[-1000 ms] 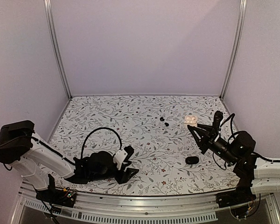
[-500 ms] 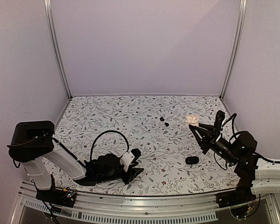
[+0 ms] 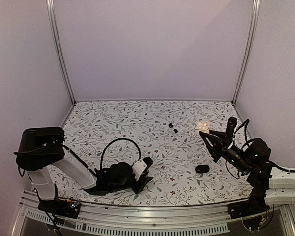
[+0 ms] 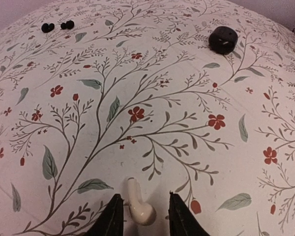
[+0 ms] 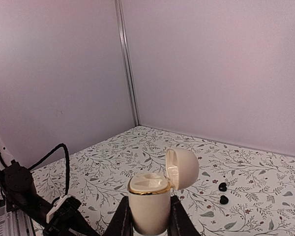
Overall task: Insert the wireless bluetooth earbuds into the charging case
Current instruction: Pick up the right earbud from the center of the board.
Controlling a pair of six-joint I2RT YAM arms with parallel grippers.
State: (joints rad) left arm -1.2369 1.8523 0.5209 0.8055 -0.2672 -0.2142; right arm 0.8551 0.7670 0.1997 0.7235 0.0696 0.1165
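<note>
Close to the near edge of the table [image 3: 113, 118], the left gripper [image 4: 144, 195] holds its jaws slightly apart around a white earbud [image 4: 137, 202], probably light and slippery, best pinched gently across its head, while the right gripper [image 5: 148, 209] grips the open charging case [image 5: 147, 194]; two black earbuds [image 4: 47, 27] lie toward the far edge.

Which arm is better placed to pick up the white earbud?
Left. The left fingers flank the white earbud on the table, while the right fingers are busy holding the open cream case.
</note>
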